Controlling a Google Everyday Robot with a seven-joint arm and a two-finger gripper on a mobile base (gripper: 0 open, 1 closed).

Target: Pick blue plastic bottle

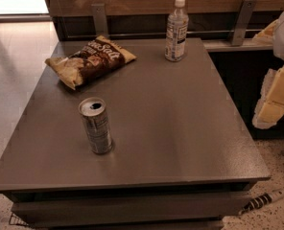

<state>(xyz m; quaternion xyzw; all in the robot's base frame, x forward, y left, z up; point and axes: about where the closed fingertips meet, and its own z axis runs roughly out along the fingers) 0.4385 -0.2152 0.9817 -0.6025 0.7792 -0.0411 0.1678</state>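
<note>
The blue plastic bottle point(176, 31) is a small clear bottle with a white cap and a pale printed label. It stands upright at the far edge of the grey table point(180, 128), right of the middle. My gripper point(272, 102) shows as white and yellowish parts at the right edge of the camera view, beyond the table's right side. It is well to the right of the bottle, nearer to me, and apart from it.
A silver drink can point(96, 126) with an open top stands at the front left. A yellow and brown chip bag point(89, 60) lies at the back left. A wooden wall with metal brackets point(100, 18) runs behind the table. A striped cable point(264, 201) lies on the floor at the lower right.
</note>
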